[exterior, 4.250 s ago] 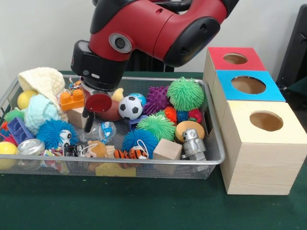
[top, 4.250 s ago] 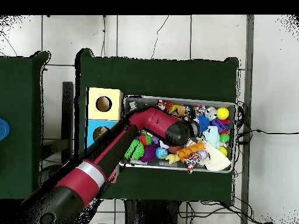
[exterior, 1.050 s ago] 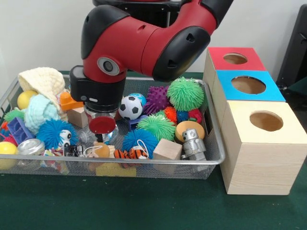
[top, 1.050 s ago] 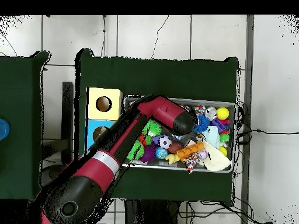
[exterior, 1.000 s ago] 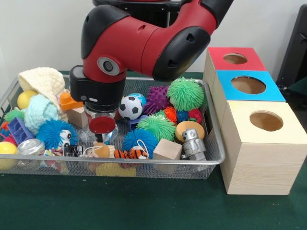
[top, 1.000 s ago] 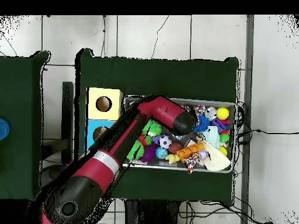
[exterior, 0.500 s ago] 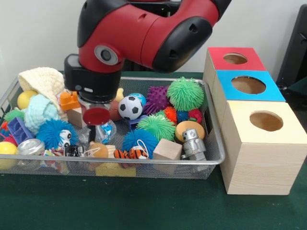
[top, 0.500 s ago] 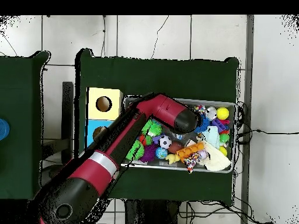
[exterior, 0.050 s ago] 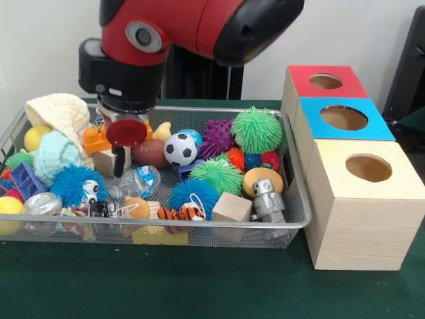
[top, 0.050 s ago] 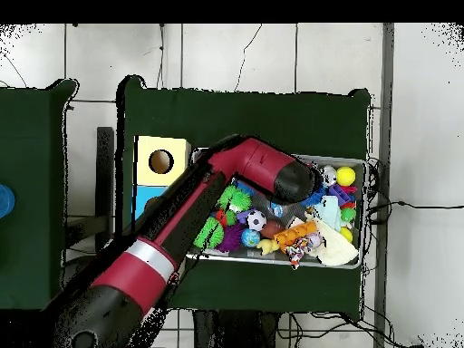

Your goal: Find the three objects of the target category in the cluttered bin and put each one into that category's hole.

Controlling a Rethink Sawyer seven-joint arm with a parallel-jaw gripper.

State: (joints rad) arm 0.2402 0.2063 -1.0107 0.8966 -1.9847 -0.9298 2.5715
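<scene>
**Surroundings.** The wire bin (exterior, 0.050 s ago: pixel 199 226) stands on the green counter (exterior, 0.050 s ago: pixel 199 286) and is packed with toys. Around the pincer (exterior, 0.050 s ago: pixel 119 163) lie:
- an orange block (exterior, 0.050 s ago: pixel 96 139) at its left
- a brown football (exterior, 0.050 s ago: pixel 147 153) just to its right, with a soccer ball (exterior, 0.050 s ago: pixel 179 149) beyond it
- a clear plastic toy (exterior, 0.050 s ago: pixel 136 183) just below it
- a blue fuzzy ball (exterior, 0.050 s ago: pixel 73 184) at lower left

Farther right are a purple spiky ball (exterior, 0.050 s ago: pixel 216 136), a green pom ball (exterior, 0.050 s ago: pixel 256 129), a wooden cube (exterior, 0.050 s ago: pixel 232 207) and a small robot figure (exterior, 0.050 s ago: pixel 267 199).

**Pincer.** It hangs over the left-centre of the bin, above the clutter. A red disc on the wrist covers its upper part. Whether it is apart or together cannot be told. No toy is seen in it.

**Task items.** Three boxes with round top holes stand in a row, touching the bin's right end:
- red box (exterior, 0.050 s ago: pixel 302 76), farthest back
- blue box (exterior, 0.050 s ago: pixel 315 126), in the middle
- yellow box (exterior, 0.050 s ago: pixel 332 199), nearest the frame's bottom

All are well apart from the pincer. The pictures do not show which toys are the targets.

**Views.** In the overhead view the arm (top, 0.050 s ago: pixel 181 227) runs from lower left across the bin (top, 0.050 s ago: pixel 364 213) and hides the pincer, the red box and the bin's upper-left part. The yellow box (top, 0.050 s ago: pixel 177 149) and an edge of the blue box (top, 0.050 s ago: pixel 140 201) show.
</scene>
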